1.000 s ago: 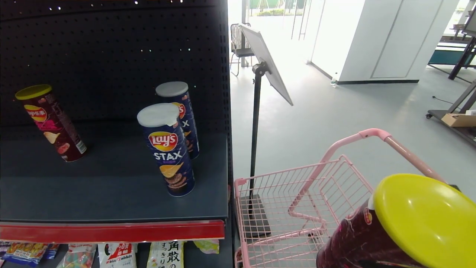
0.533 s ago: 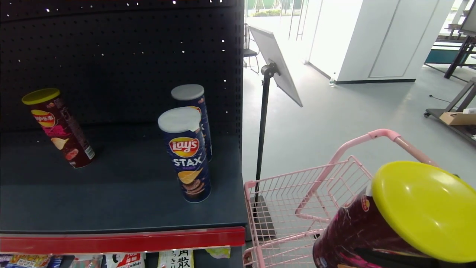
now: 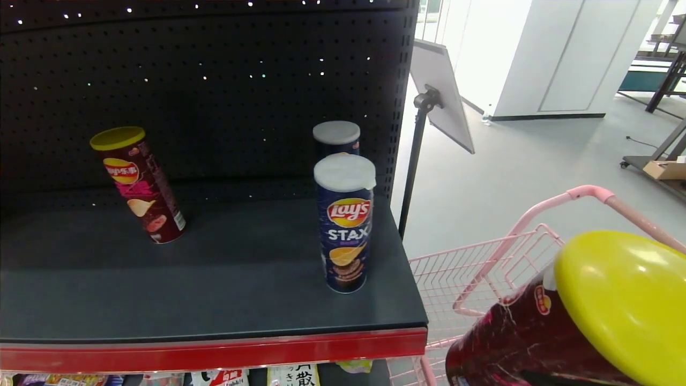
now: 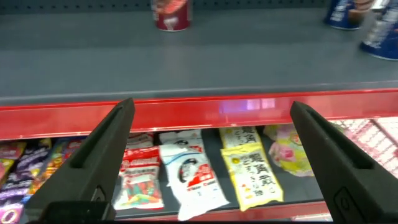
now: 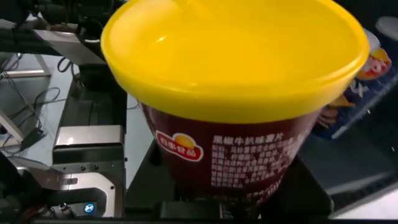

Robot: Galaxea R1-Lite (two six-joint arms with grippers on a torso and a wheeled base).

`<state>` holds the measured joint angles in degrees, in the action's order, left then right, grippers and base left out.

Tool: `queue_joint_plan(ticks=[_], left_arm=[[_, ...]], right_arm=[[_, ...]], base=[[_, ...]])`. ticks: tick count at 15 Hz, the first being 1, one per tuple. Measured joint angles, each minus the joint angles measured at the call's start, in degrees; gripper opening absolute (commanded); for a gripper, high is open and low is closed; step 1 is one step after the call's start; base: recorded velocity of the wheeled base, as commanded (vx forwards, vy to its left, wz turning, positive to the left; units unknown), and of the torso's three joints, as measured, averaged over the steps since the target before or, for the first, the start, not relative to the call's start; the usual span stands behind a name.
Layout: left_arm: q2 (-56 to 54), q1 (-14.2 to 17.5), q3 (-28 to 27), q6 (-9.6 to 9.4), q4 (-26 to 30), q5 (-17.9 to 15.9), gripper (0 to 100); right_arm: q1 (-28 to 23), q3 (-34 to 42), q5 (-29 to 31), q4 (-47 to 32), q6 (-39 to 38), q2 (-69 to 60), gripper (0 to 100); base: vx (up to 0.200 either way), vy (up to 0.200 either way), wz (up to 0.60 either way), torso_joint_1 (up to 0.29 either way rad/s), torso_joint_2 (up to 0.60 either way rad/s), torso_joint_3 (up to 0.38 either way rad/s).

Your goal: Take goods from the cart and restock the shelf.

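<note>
**Head view.** The held canister (image 3: pixel 584 316), maroon with a yellow lid, is at lower right, aloft over the pink cart (image 3: pixel 498 257) and not yet over the shelf (image 3: pixel 214 289). On the shelf, a maroon canister (image 3: pixel 140 187) stands at centre left. A front blue canister (image 3: pixel 345 225) stands near the right end, with a rear blue canister (image 3: pixel 336 139) just behind it. A sign stand (image 3: pixel 423 107) rises beside the shelf end. Open deck lies between the maroon and blue canisters. The blue pair is the nearest obstacle on the way in.

**Left wrist view.** The left gripper (image 4: pixel 212 106) is spread wide and empty, facing the red shelf edge (image 4: pixel 186 112), with snack packets (image 4: pixel 186 174) below.

**Right wrist view.** The right gripper (image 5: pixel 239 205) clamps the held canister by its body.

**Handling.** Likely light and stiff but crushable, with a smooth wall. Grip the body, never the lid. It is tall, so set it down squarely.
</note>
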<state>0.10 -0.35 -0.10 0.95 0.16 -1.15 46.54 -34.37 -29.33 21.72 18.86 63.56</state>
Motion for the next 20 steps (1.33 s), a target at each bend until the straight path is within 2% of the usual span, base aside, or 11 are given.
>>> queue_joint_plan(ticks=[6, 18, 20], left_arm=[[0.0, 0.0, 0.0, 0.09, 0.0, 0.0, 100], [0.0, 0.0, 0.0, 0.0, 0.0, 0.0, 100], [0.0, 0.0, 0.0, -0.05, 0.0, 0.0, 100]], right_arm=[[4.8, -0.8, 1.0, 0.0, 0.7, 0.2, 0], [5.5, 0.0, 0.8, 0.0, 0.8, 0.1, 0], [5.5, 0.2, 0.8, 0.0, 0.8, 0.1, 0]], base=[[0.0, 0.2, 0.0, 0.001, 0.0, 0.002], [0.0, 0.2, 0.0, 0.003, 0.0, 0.003], [0.0, 0.0, 0.0, 0.0, 0.0, 0.0]])
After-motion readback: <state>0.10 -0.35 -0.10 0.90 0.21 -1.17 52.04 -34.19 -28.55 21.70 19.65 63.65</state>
